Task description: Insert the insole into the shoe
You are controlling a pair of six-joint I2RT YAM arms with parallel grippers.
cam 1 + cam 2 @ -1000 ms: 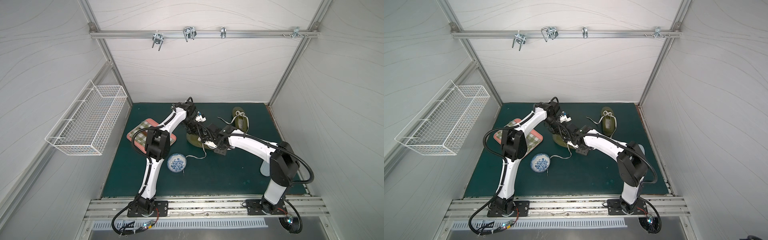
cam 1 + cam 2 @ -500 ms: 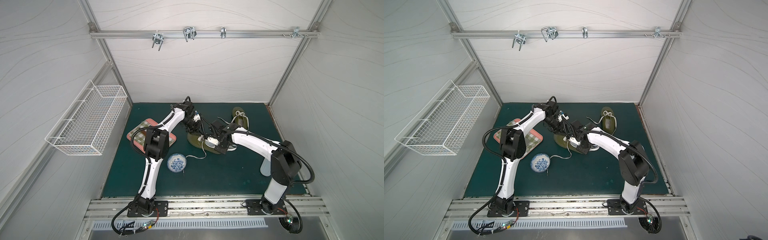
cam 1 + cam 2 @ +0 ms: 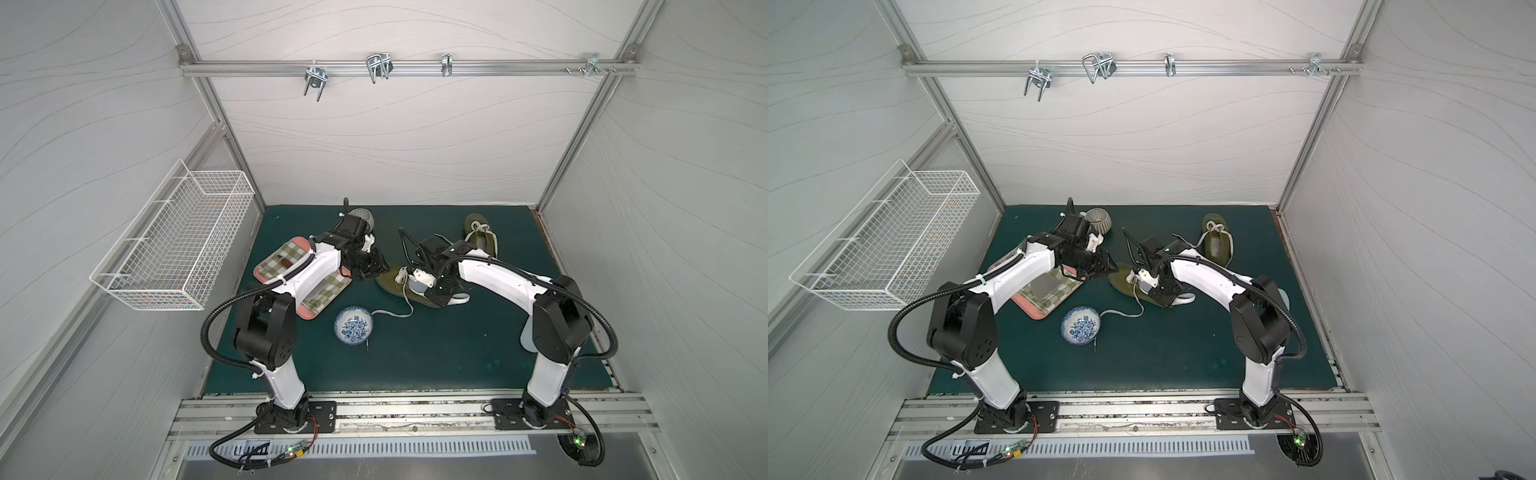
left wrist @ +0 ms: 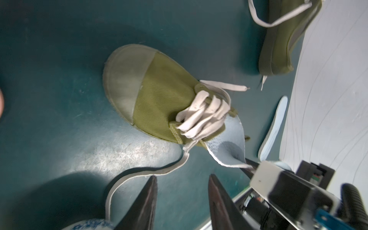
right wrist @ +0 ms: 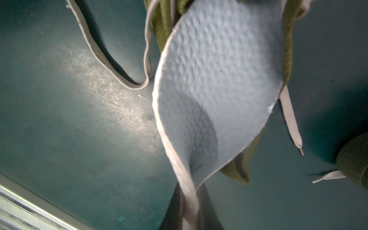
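In the right wrist view, the right gripper (image 5: 188,199) has its jaws pressed together on the rear edge of the pale blue insole (image 5: 215,79). The insole bows away from the fingertips, and its far end goes into the opening of the olive shoe (image 5: 287,55), directly ahead of the gripper. A loose white lace (image 5: 111,65) loops on the green mat (image 5: 69,139) to one side of the fingers. The second shoe (image 5: 356,159) shows on the other side, apart from the gripper.

In the left wrist view, the left gripper (image 4: 183,177) has its jaws spread, with only bare mat between them. The shoe lies ahead of it, untouched, and the lace trails just past one fingertip. The right gripper comes in beside the left one, pinching the insole's tail just off the shoe's opening. Beyond that lies a second insole (image 4: 274,127) on the mat by the wall, and the second shoe is farther off. The rim of a blue-and-white bowl (image 4: 93,226) sits close under one finger.

In both top views, the two grippers meet at the shoe in the middle of the mat, the left gripper by the toe and the right gripper over the heel. A checked tray (image 3: 286,262) lies under the left arm, behind its gripper. A ribbed cup (image 3: 363,218) stands beyond the left wrist. A wire basket (image 3: 178,249) hangs on the side wall, well apart from both.
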